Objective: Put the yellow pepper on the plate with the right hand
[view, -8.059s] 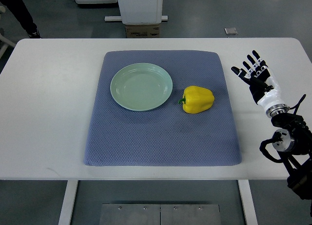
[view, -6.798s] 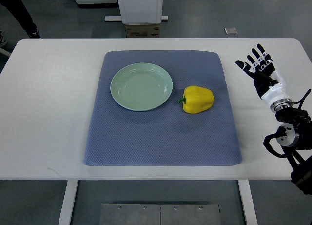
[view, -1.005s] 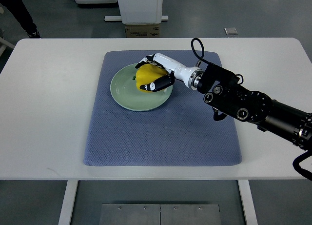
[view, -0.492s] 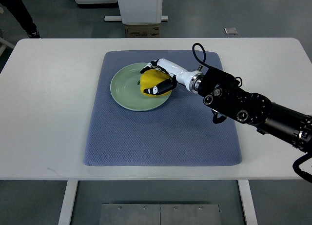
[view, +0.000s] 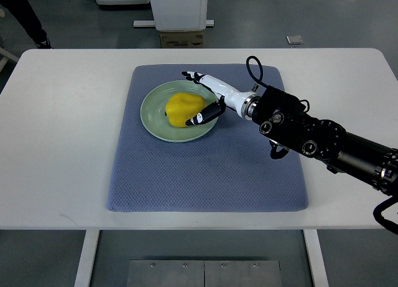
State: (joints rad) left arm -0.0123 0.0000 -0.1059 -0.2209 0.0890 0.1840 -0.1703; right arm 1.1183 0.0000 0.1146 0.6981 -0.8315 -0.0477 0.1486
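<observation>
From the top view, a white table (view: 62, 144) holds a blue-grey mat (view: 205, 175). A pale green plate (view: 152, 122) sits on the far half of the mat, a little to the left. The yellow pepper (view: 181, 108) lies on the plate, near its middle.

The robot's right arm (view: 311, 137) comes in from the right edge and reaches across the mat to the plate. It is dark and bulky, with a black cable looping near the wrist. The right hand (view: 206, 99) is white with black fingertips. Its fingers (view: 190, 75) are spread wide around the right side of the pepper. One finger points out past the far rim of the plate, and the thumb lies just beside the near side of the pepper. The hand holds nothing.

A brown box (view: 183, 38) stands on the floor past the far edge of the table.
</observation>
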